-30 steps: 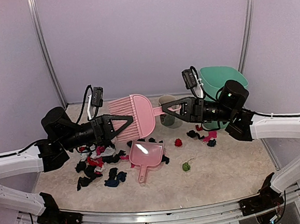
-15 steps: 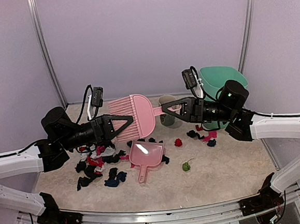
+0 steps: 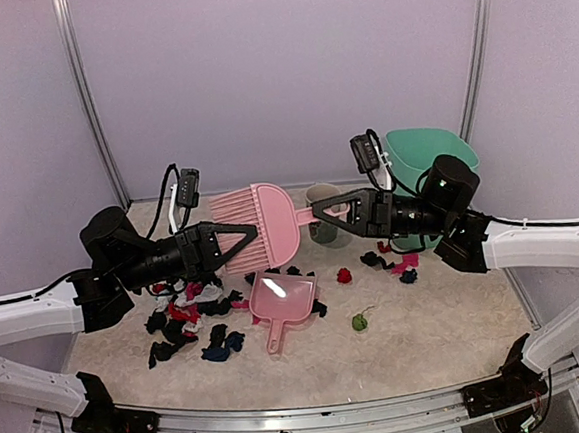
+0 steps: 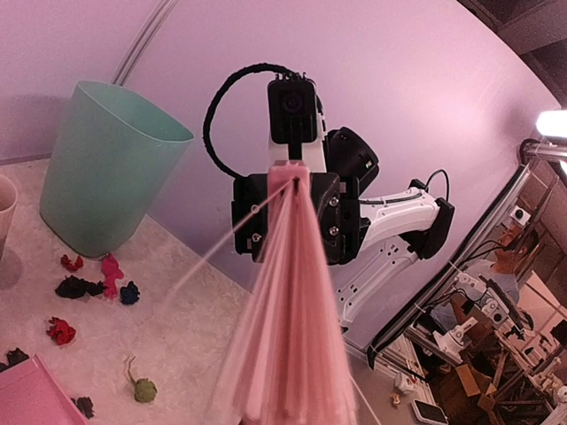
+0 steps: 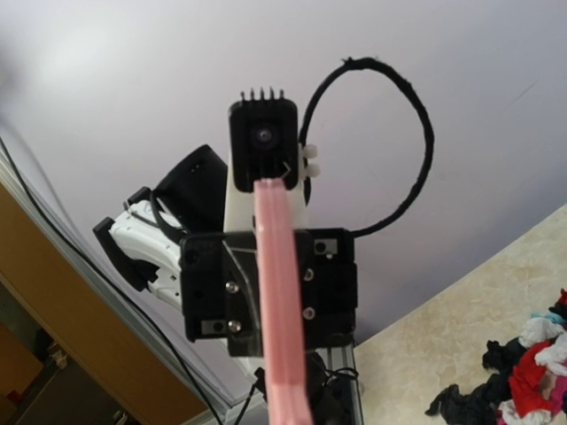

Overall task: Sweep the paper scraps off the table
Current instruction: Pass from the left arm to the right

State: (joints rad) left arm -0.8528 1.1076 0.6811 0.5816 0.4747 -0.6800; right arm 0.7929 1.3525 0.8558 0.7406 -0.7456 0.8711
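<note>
The table (image 3: 429,336) in front of me is beige and mottled. Most scraps (image 3: 187,320) lie heaped on my left, mainly black with red, pink and white. A pink dustpan (image 3: 281,302) rests beside them at mid-table. A cup (image 3: 326,232) and a green bin (image 3: 420,156) stand at the back, with a few more scraps near the bin.

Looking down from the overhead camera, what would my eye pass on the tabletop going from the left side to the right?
big heap of paper scraps → pink dustpan → lone green scrap → mint-green bin
</note>
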